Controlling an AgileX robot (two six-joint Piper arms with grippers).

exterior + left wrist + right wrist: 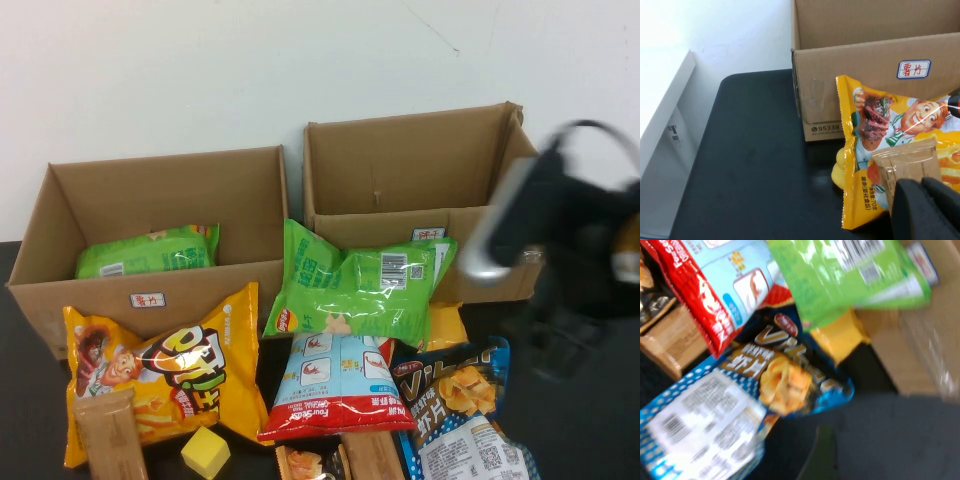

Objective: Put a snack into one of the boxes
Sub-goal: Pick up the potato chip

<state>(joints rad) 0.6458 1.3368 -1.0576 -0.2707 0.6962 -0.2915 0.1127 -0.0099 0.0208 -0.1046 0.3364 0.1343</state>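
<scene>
bright-green snack bag (360, 283) leans on the front of the right cardboard box (470, 240), resting atop other packets on the black desk (590, 430). right end effector (560, 235) is blurred near that box, grip cannot tell. left end effector (927, 210) sits by the yellow bag (165, 375), grip cannot tell.

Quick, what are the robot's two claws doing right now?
Left gripper: low by the yellow cartoon bag; cannot be told.
Right gripper: blurred beside the right-hand box, holding nothing visible; cannot be told.
</scene>
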